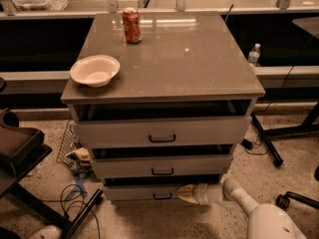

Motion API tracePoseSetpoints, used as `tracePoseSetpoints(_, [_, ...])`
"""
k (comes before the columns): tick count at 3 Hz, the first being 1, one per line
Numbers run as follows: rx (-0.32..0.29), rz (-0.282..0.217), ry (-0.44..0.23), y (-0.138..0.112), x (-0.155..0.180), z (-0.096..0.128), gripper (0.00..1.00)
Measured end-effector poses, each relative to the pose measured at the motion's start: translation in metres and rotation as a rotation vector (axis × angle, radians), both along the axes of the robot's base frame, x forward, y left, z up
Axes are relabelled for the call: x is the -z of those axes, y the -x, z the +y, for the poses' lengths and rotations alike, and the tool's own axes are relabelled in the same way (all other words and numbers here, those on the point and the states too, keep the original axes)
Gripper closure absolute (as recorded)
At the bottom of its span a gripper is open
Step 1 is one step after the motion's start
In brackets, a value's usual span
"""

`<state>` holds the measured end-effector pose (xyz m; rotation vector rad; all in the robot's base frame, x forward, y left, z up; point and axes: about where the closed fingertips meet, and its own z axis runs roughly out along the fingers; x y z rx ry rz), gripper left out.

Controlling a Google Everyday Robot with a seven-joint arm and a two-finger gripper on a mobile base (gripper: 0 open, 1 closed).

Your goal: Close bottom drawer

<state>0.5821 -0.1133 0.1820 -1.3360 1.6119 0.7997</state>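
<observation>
The bottom drawer is the lowest of three grey-beige drawer fronts in the cabinet, with a small black bar handle. Its front sits only slightly out, under the middle drawer. My gripper comes in from the lower right on a white arm. Its tan tip is against the drawer's front panel, just right of the handle.
The top drawer sticks out a little. A white bowl and a red can stand on the cabinet top. A dark chair, a wire basket and cables lie left. Chair legs and a castor are right.
</observation>
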Motion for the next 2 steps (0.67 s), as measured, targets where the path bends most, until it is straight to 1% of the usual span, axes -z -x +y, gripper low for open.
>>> tracePoseSetpoints(1, [0.04, 0.008, 0.015, -0.0137, -0.0039, -0.0065, 1.0])
tracePoseSetpoints(2, [0.04, 0.008, 0.015, -0.0137, -0.0039, -0.0065, 1.0])
